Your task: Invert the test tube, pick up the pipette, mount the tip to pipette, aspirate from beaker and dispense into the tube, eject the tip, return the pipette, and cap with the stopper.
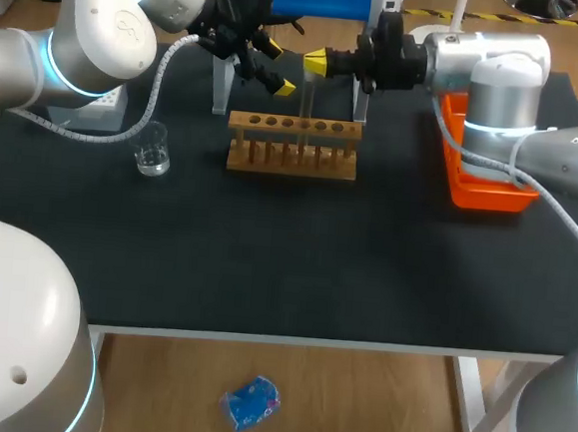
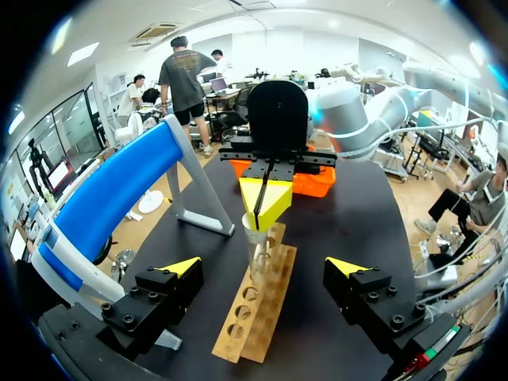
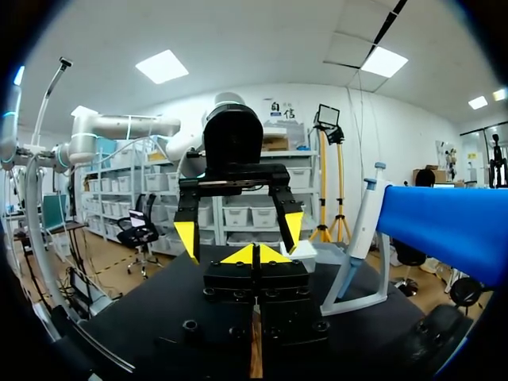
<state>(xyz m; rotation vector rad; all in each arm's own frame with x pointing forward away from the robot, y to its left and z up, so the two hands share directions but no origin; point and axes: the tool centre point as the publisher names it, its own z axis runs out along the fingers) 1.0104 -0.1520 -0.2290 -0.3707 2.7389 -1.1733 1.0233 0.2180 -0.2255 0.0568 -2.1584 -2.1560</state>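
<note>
One test tube (image 1: 305, 102) hangs upright over the single wooden rack (image 1: 291, 161), its lower end down among the rack's row of holes. Their number can be counted as six, though the tube crosses the row. The right gripper (image 1: 314, 63) has its two yellow tips pressed together on the tube's upper end, pinching it from both sides. In the left wrist view the clear tube (image 2: 258, 246) shows just under those joined tips. The left gripper (image 1: 279, 67) sits just beside it, fingers spread wide and holding nothing, with the tube ahead of the gap between them. One small glass beaker (image 1: 153, 149) stands well apart, near the table's left edge. One orange tray (image 1: 487, 187) lies at the right, under the right arm. One pipette (image 3: 363, 222) leans in the blue-topped stand (image 3: 444, 230) behind the rack. The round mark on the left arm's joint (image 1: 114, 27) is too small to read — no other writing on the table's things can be made out.
</note>
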